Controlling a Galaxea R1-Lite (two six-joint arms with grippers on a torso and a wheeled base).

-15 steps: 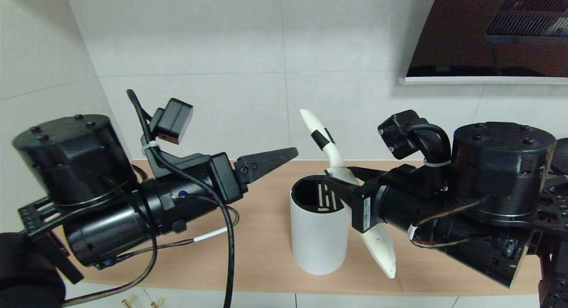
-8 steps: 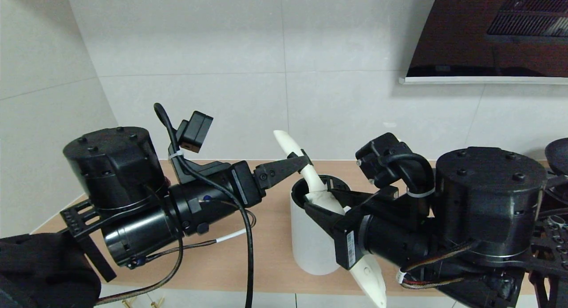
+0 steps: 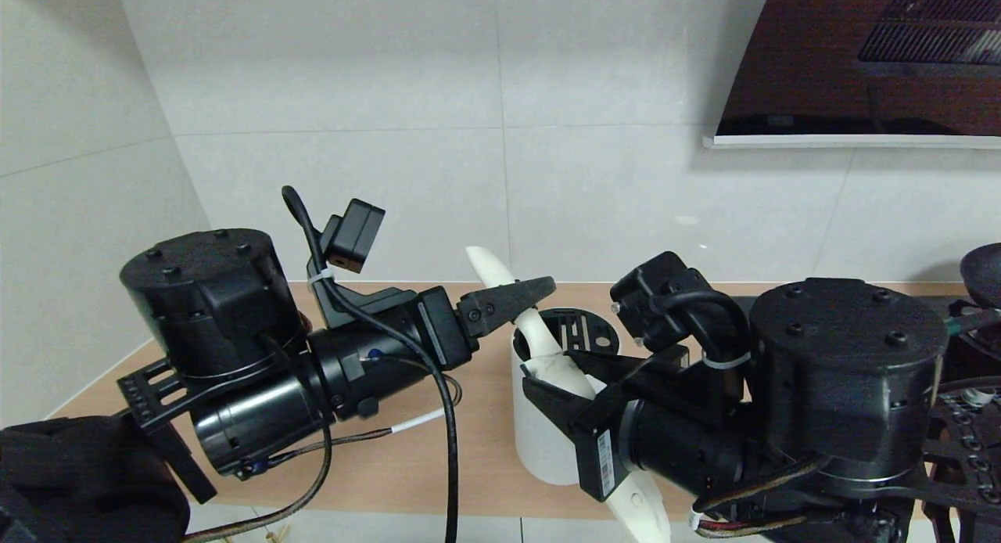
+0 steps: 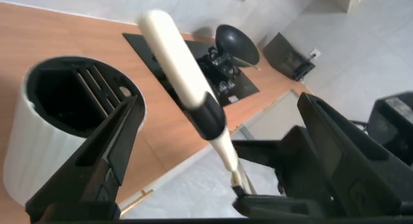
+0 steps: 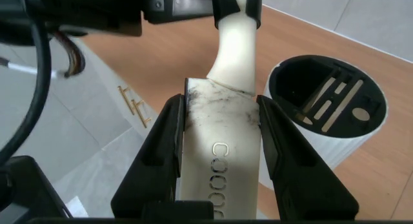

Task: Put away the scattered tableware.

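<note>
A white spatula (image 3: 539,339) with a black band on its handle is held tilted just in front of a white ribbed utensil holder (image 3: 539,449) on the wooden counter. My right gripper (image 3: 559,367) is shut on the spatula's blade (image 5: 219,153), beside the holder (image 5: 329,101). My left gripper (image 3: 524,293) is open, its fingers (image 4: 97,166) standing wide on either side of the spatula handle (image 4: 174,69) without touching it. The holder (image 4: 39,146) has a slotted black insert and looks empty.
The wooden counter (image 3: 438,449) runs along a tiled wall. A black cooktop with a dark pan (image 4: 235,46) lies further along the counter on the right, under a dark range hood (image 3: 860,58). Cabinet fronts with small brass handles (image 5: 132,104) sit below the counter's edge.
My right gripper has carried the spatula left and down, closer to me. My left gripper has moved right and lower, and its fingers now bracket the handle.
</note>
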